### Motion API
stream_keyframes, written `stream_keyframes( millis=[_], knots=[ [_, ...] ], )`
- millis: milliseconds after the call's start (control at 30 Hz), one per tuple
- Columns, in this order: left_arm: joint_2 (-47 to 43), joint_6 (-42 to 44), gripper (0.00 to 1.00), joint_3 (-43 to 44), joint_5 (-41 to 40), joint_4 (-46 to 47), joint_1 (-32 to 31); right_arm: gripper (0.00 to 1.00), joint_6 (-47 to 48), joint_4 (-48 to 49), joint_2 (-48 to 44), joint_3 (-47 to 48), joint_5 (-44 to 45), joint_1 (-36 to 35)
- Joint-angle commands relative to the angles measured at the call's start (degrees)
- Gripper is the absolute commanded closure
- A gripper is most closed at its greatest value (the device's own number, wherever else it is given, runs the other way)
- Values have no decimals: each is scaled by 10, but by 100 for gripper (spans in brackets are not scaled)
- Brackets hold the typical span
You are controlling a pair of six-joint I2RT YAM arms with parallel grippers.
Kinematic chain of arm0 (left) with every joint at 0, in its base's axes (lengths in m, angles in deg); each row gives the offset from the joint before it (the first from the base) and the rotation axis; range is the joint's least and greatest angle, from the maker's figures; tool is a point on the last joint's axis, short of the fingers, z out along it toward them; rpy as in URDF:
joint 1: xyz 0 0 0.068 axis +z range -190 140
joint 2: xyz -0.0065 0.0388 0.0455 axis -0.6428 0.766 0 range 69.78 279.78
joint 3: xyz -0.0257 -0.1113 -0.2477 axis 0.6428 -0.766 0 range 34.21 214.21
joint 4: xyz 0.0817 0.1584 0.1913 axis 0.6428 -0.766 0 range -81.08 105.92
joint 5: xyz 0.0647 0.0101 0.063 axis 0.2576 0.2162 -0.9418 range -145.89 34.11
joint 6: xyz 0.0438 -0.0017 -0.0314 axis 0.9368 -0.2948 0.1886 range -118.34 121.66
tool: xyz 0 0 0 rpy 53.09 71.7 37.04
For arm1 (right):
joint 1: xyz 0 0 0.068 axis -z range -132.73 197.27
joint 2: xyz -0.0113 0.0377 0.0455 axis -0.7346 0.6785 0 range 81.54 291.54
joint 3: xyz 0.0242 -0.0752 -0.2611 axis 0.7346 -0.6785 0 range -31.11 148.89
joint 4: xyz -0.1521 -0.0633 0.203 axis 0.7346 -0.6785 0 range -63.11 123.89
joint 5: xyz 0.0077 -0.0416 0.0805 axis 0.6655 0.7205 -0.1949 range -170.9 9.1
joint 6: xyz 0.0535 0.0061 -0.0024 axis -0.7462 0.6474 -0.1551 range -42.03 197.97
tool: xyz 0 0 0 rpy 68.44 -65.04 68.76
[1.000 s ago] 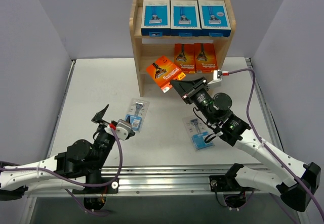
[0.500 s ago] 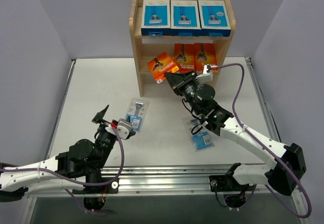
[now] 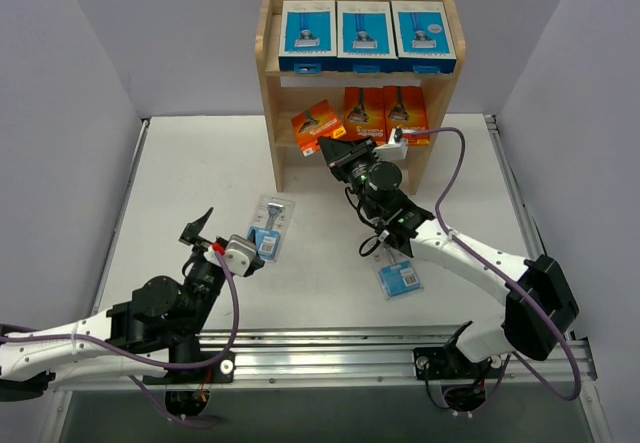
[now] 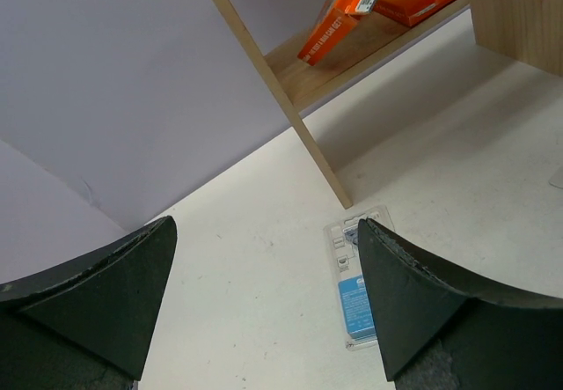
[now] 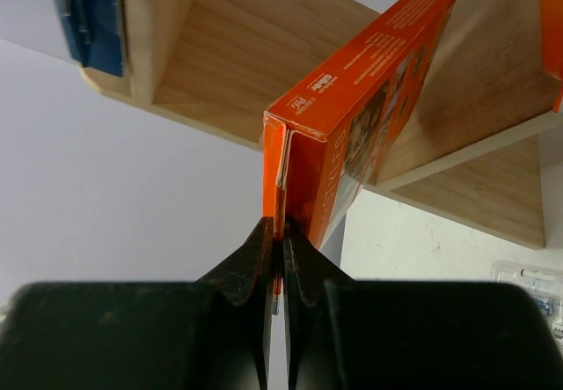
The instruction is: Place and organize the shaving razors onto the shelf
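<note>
At the near left of the worktop (image 3: 190, 163), the left gripper (image 3: 218, 241) hovers, its jaws spread wide and empty, with a blister-carded razor (image 3: 272, 225) just ahead. Further right, the right gripper (image 5: 274, 231) has its jaws pinched tight on the end of an orange razor box (image 5: 352, 117). The box is tilted at the shelf (image 3: 270, 83) middle tier, left of two orange boxes (image 3: 385, 113). It looks best to level it, slide it in beside them, then release.
</note>
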Motion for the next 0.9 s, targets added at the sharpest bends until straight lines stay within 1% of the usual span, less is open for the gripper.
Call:
stream_keyframes(
  millis=[0, 400, 500, 767, 867],
  knots=[
    [-9, -16, 7, 1, 10, 4, 2, 100, -23, 72, 25, 40, 30, 6],
    [-7, -22, 7, 0, 16, 0, 2, 100, -81, 98, 76, 27, 105, 1],
    [-5, -23, 7, -1, 18, -1, 2, 100, -128, 107, 85, 11, 145, -9],
    [2, -23, 7, -2, 15, -1, 2, 100, -166, 100, 130, 23, 203, -38],
    [4, -23, 7, -2, 14, -1, 2, 100, -180, 83, 140, 29, 231, -51]
  ],
)
